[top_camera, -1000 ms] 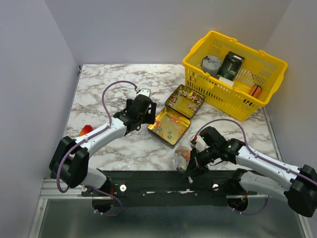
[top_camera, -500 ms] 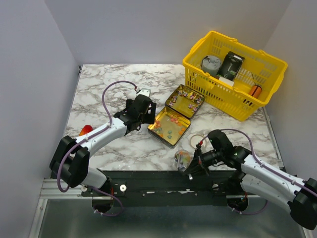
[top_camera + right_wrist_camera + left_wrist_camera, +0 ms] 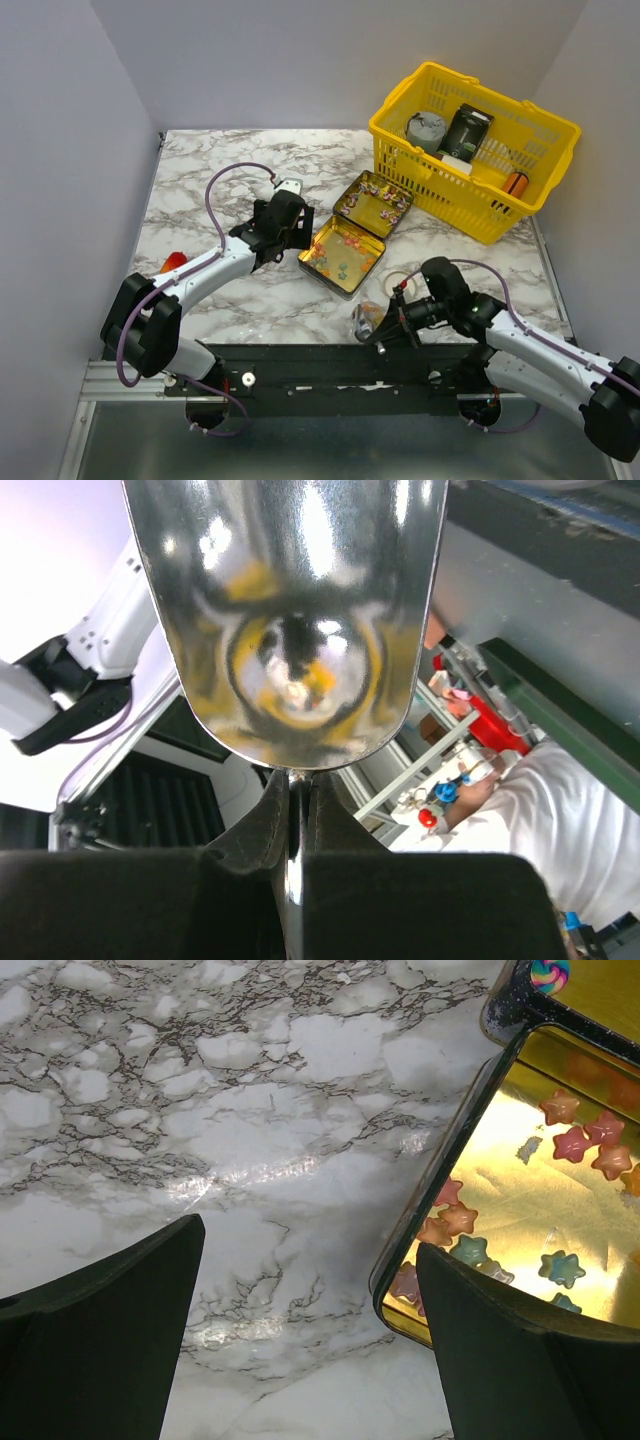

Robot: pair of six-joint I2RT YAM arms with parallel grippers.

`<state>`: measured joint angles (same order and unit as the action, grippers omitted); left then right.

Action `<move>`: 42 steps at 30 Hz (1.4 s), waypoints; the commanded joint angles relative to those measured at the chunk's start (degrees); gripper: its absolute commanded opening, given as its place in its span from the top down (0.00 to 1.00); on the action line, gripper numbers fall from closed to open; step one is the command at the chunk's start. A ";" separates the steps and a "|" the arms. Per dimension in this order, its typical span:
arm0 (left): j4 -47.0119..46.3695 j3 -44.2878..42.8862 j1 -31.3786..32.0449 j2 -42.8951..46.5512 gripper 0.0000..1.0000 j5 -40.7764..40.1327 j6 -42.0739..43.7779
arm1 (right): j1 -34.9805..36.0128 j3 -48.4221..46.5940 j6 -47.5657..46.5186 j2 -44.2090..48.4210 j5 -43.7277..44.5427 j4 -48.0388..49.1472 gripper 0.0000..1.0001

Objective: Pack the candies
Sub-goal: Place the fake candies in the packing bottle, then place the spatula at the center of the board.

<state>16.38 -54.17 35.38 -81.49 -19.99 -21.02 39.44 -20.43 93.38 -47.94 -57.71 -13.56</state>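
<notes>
While right gripper (image 3: 290,830) pinches one metal scoop (image 3: 290,620), left gripper (image 3: 308,1245) is spread beside one tin (image 3: 510,1200) of candies (image 3: 573,1143)

Marble table (image 3: 200,190) bears an open gold tin (image 3: 342,258), yellow basket (image 3: 470,205) and orange-red lump (image 3: 173,263).

I can read no word, brand or number anywhere. Well ahead of my right gripper (image 3: 385,335), in the yellow basket (image 3: 440,205), a black packet (image 3: 466,133) bears a pale label, too small to make out. The tin (image 3: 400,1250) just right of my left gripper (image 3: 308,1245) shows star-shaped candies, and colour swirls in its lid. The metal scoop (image 3: 290,600) clamped in my right gripper gives only reflections.
</notes>
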 commanded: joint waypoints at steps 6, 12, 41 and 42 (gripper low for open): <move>-0.91 0.30 -0.48 -0.24 0.01 -2.16 -0.34 | -0.42 1.79 15.34 2.94 -2.93 17.52 0.99; -0.74 0.30 -0.66 0.02 0.01 -2.42 -0.25 | -0.77 0.91 14.63 3.03 -1.97 18.31 0.99; -1.00 0.73 -1.36 2.13 0.01 -2.16 -0.43 | -7.70 -46.55 -49.09 -12.79 67.87 -54.72 0.99; -1.00 0.73 -1.36 2.30 0.01 -2.16 -0.34 | -7.89 -46.29 -49.09 -13.05 73.48 -54.82 0.99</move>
<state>16.34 -54.17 34.46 -81.12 -20.60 -21.02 32.80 -65.56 48.23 -59.92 -10.63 -59.35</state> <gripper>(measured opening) 0.987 0.090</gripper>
